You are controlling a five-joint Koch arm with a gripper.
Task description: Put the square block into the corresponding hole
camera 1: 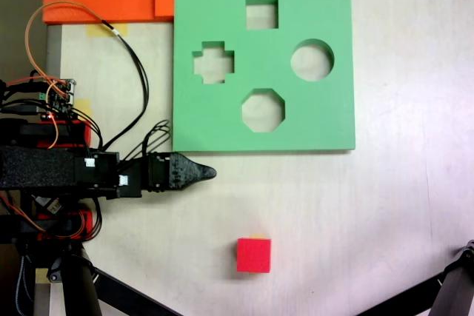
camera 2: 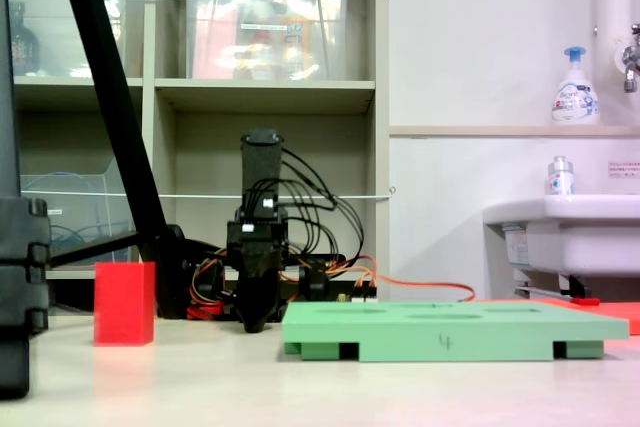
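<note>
Black plastic arm (camera 1: 59, 168) built from boxy segments, tapering to a dark pointed gripper (camera 1: 206, 173). Small white connectors along its side. Loops of black cable (camera 1: 137, 72) and thin orange wire (camera 1: 33, 24). Red parts at the base (camera 1: 70, 131).

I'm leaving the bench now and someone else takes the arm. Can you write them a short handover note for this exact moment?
Claw: empty, low over the table just below the green board's bottom edge in the top-down fixed view; open or shut cannot be told.
Red cube: resting free on the table, apart from the board and from the claw.
Square hole: empty, at the board's top, above the cross, round and octagonal cut-outs.
Done: nothing yet.
Left: grasp the cube, carry it to the square hole, lower it in.
</note>
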